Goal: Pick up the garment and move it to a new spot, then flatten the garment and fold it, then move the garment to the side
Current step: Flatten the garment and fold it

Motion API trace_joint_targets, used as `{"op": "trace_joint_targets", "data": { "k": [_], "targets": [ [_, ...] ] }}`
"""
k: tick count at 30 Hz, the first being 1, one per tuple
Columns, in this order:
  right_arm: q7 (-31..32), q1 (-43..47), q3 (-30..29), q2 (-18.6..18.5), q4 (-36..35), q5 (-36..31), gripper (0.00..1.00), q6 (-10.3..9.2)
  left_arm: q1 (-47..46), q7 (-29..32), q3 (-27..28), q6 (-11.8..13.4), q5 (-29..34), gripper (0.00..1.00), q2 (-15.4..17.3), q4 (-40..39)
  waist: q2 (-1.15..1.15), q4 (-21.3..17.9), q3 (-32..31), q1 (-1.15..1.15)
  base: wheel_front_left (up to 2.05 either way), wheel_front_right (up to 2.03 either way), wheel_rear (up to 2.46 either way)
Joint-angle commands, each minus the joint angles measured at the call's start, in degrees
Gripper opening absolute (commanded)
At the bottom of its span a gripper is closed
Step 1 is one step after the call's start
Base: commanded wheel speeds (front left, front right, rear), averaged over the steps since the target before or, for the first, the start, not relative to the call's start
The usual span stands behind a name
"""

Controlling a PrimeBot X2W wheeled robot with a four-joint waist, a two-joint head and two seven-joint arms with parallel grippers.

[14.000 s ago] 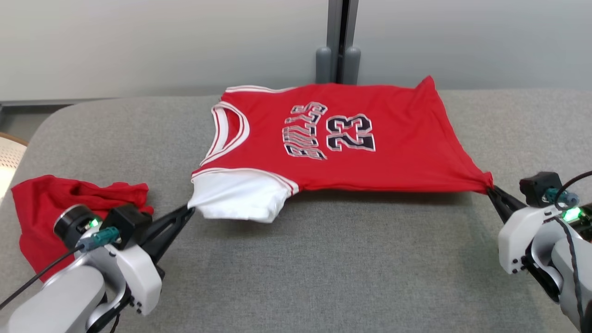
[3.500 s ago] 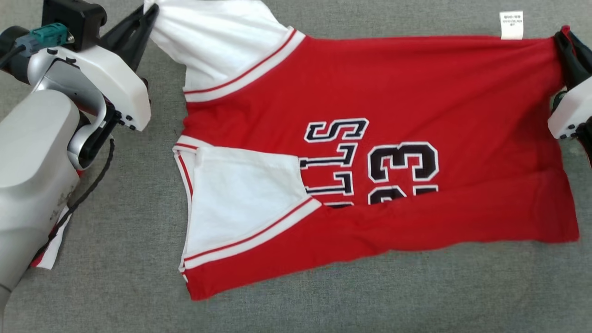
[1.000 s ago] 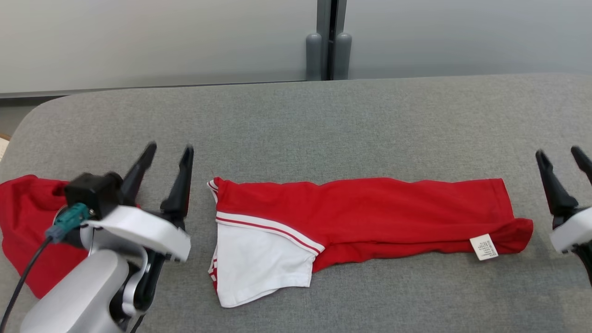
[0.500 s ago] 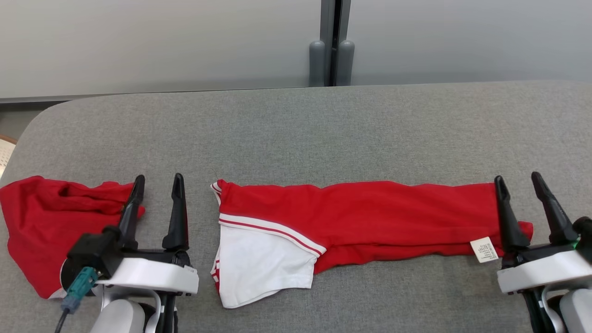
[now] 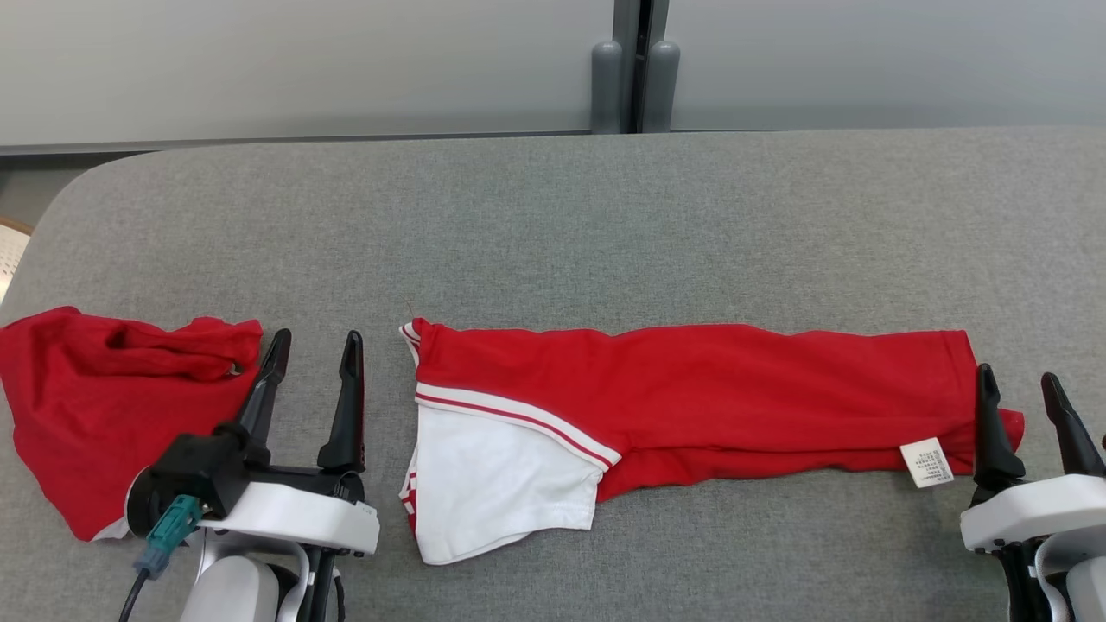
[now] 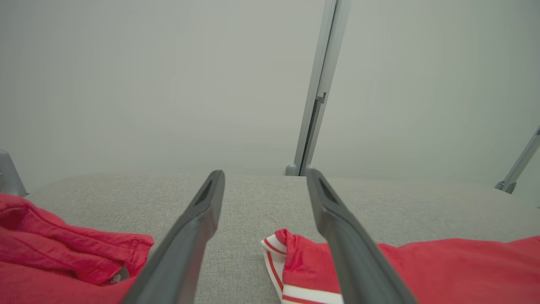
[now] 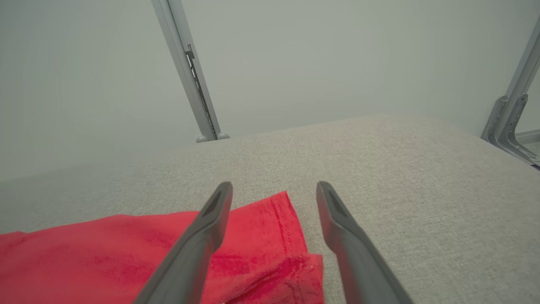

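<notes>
The left end effector [image 5: 316, 337] is held spread wide, and nothing is gripped between its fingers [image 5: 347, 397]. It is held well above the near left of the desk [image 5: 553, 225], with the fingers pointed away from the robot; the desk is not touched. Bare desk is framed by the gap between the fingers. Just beside its left finger a crumpled red cloth [image 5: 78, 415] is found, and near its right finger the left end of the garment [image 5: 691, 389].

The right end effector [image 5: 1017, 376] is likewise spread wide and nothing is pinched in it. It is placed at the garment's right end: its left finger is seen in front of the red hem, while its right finger is over bare desk. In the right wrist view the hem corner is framed between the two fingers.

The garment is laid flat on the near middle of the desk, folded into a long narrow band running left to right. A white sleeve [image 5: 492, 484], bordered by red and white trim [image 5: 518, 415], is spread at its near left end, and a small white label [image 5: 925, 462] is shown at the near edge by its right end. The cloth is kept apart from the garment, at the desk's left edge.

Behind the desk a pale wall [image 5: 259, 69] and a grey post [image 5: 635, 65] are seen.
</notes>
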Motion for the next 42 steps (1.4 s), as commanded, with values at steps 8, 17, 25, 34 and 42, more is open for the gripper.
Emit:
{"op": "trace_joint_targets", "data": {
  "k": [8, 17, 25, 34, 42],
  "targets": [
    [2.64, -5.89, -6.28, 4.07, 12.33, -1.18, 1.00, -0.06, -2.01, 0.02, -0.06, -1.29, 1.21, 1.00, -0.06, 2.80, 0.00, 0.97, 2.72, 0.00, 0.00, 0.00, 0.00],
    [1.81, -7.13, -5.56, 6.04, 19.93, 0.58, 0.94, -0.06, -3.04, 0.02, 0.44, -1.62, 1.59, 1.00, -0.13, 3.06, 0.00, 0.76, 3.22, 0.00, 0.00, 0.00, 0.00],
    [-0.50, -8.48, -5.13, 3.51, 21.90, 1.55, 0.00, -0.13, -3.13, 0.01, 0.35, -1.57, 1.34, 1.00, -0.14, 2.90, 0.00, -0.28, 2.70, 0.00, 0.00, 0.00, 0.00],
    [-1.48, -11.22, -15.81, -3.30, 24.58, -3.66, 0.00, -0.12, -2.85, 0.01, 0.08, -1.15, 0.67, 1.00, -0.15, 3.31, 0.00, -0.70, 2.17, 0.00, 0.00, 0.00, 0.00],
    [-1.47, -13.50, -22.70, -1.52, 21.16, -11.02, 0.00, -0.10, -2.24, 0.01, -0.05, -0.80, 0.08, 1.00, -0.12, 3.74, 0.00, -0.65, 0.69, 0.00, 0.00, 0.00, 0.00]
  ]
}}
